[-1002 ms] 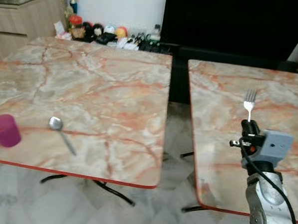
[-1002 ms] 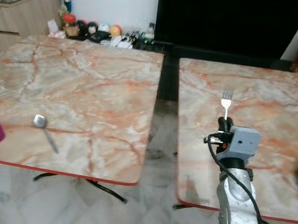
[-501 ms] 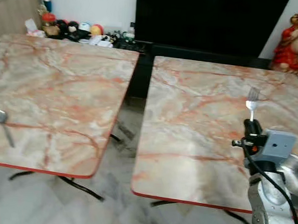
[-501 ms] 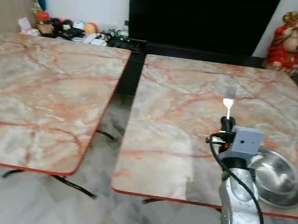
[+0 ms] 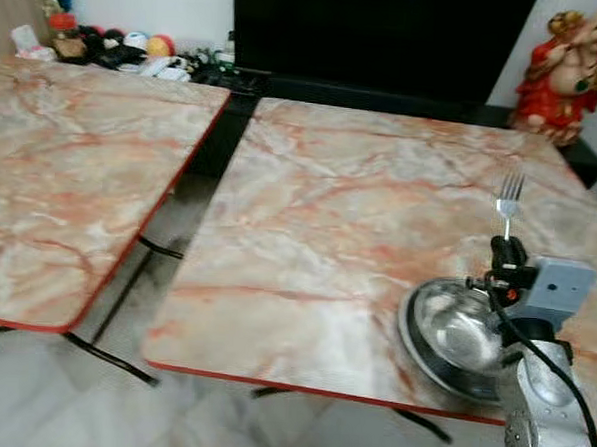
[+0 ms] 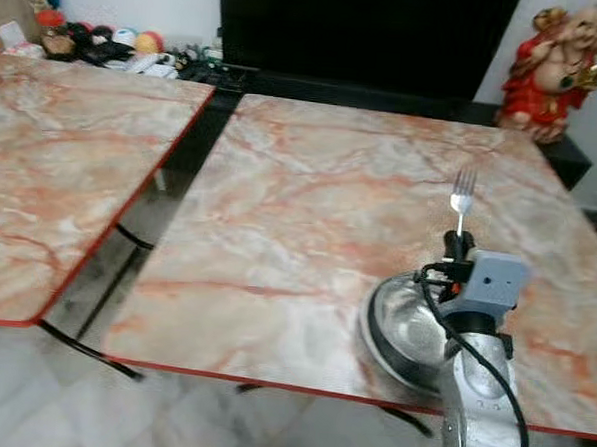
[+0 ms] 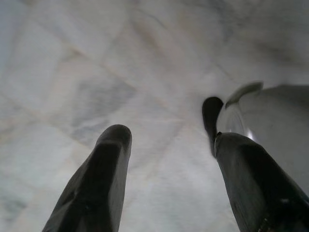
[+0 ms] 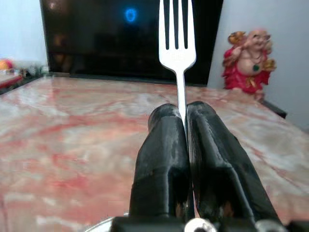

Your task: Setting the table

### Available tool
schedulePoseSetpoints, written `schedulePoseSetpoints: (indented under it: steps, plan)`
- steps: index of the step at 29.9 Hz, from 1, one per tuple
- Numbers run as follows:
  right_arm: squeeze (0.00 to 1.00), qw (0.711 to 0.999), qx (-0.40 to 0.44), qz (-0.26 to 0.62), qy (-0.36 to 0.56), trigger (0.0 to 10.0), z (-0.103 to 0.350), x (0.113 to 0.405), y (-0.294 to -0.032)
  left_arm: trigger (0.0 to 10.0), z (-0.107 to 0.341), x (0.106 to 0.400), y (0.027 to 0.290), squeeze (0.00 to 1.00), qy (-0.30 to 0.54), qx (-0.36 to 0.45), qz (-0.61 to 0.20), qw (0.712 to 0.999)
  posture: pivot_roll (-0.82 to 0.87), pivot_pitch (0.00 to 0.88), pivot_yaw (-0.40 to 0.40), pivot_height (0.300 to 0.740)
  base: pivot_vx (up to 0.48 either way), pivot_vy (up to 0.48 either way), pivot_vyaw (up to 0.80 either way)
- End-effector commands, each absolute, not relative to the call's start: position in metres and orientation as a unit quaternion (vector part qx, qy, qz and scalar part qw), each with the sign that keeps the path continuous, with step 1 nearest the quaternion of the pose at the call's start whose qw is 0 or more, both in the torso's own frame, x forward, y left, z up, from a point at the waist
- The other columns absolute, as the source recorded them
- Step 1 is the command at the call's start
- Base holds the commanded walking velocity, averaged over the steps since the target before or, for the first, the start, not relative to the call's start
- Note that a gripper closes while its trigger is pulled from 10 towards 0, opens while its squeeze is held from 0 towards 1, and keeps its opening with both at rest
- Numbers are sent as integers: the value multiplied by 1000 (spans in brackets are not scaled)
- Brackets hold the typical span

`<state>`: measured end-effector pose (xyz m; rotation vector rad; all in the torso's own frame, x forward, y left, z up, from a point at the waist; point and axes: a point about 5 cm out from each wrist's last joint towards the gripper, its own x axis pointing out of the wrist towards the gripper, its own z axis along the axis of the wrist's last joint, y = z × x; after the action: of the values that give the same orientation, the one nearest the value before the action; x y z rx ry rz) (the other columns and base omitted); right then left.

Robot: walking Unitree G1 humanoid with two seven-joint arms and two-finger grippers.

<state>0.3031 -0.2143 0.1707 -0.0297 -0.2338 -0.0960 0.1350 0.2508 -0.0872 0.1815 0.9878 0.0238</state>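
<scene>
The right tool (image 6: 457, 254), pinching a fork (image 6: 463, 199) upright above the steel bowl (image 6: 405, 329) at the desk (image 6: 309, 214) near edge (left tool (image 7: 164, 145) spread, idle), risks the thin handle slipping.

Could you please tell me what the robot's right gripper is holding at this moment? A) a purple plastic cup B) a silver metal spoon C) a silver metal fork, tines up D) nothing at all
C: the right gripper is shut on the thin handle of a silver metal fork, tines pointing up, above the round steel bowl.
</scene>
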Motion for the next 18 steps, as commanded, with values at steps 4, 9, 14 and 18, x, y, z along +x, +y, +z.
schedulePoseSetpoints:
  steps: [4, 9, 14, 18]
  plan:
    - [0, 991, -19, -68, -117, 10000, 173, 302, -221, 10000, -90, 129, 251, 0, 484, 91, 10, 870, 35, 108, -44, 740, 0, -360, 0]
    - [0, 990, -18, -102, -99, 10000, 168, 300, -231, 10000, -90, 129, 251, 0, 484, 91, 14, 870, 35, 109, -45, 740, 0, 0, 0]
    - [0, 989, -26, -123, -73, 10000, 162, 299, -237, 10000, -89, 130, 251, 0, 484, 91, 14, 870, 34, 111, -46, 740, 0, 0, 0]
    - [0, 992, -36, -115, -40, 10000, 156, 299, -237, 10000, -90, 130, 250, 0, 484, 91, 13, 870, 31, 111, -46, 740, 0, 0, 0]
